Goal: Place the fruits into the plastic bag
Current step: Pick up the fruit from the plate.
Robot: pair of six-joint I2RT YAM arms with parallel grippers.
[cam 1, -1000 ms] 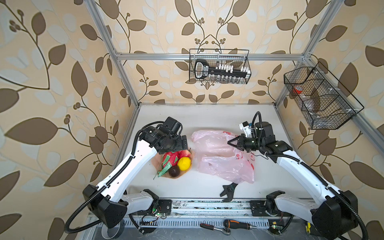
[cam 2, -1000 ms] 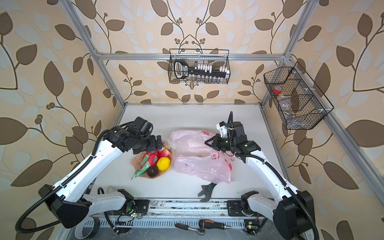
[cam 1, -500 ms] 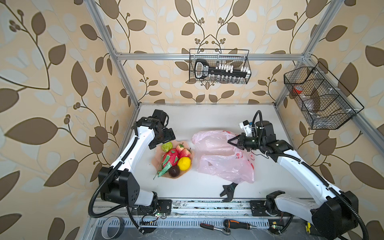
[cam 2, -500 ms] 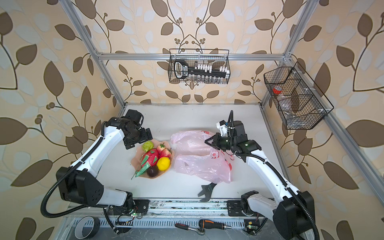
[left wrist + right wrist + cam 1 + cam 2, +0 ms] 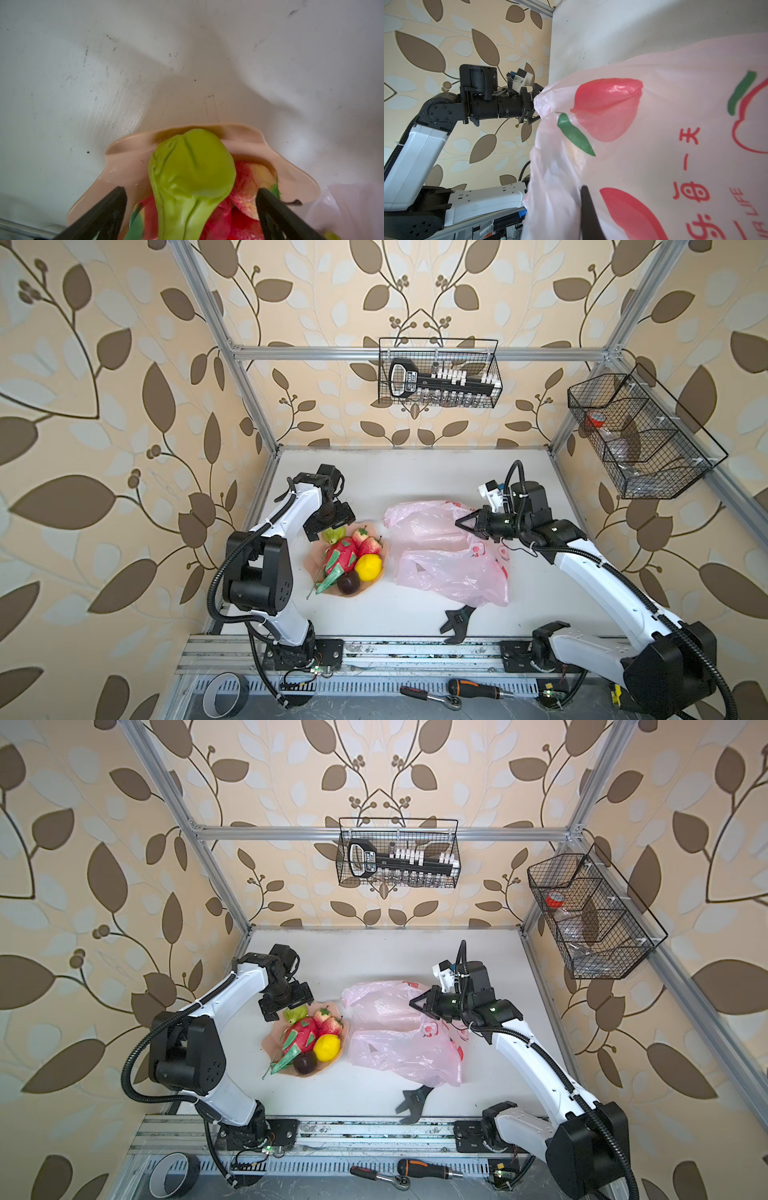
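The left jaws, at the tip of the left arm (image 5: 291, 510), stand wide open and empty over the far-left edge of the plate (image 5: 311, 568). This arm is much the nearer to the fruits.

Right below them sits the green fruit (image 5: 191, 172). In the left wrist view it lies between the two jaws and touches neither. Its fat end points away from the wrist and its narrow neck runs back toward it — so the long axis follows the reach and the jaws would close across its width. A short drop and a squeeze looks like all the pick needs.

The fruit is pale green and creased, and it looks soft. It leans at the plate's far rim, partly on the red fruits. In a top view the dragon fruit (image 5: 341, 556), strawberries (image 5: 365, 541), lemon (image 5: 368, 567) and purple fruit (image 5: 348, 583) crowd the plate to its near and right sides.

Just right of the plate the bag (image 5: 449, 568) lies crumpled on the worktop (image 5: 374, 481), thin translucent pink with red and green print. No fruit shows through it. The right jaws are closed on a fold at its far-right edge and hold that part up — whether the mouth gapes toward the plate I cannot tell.
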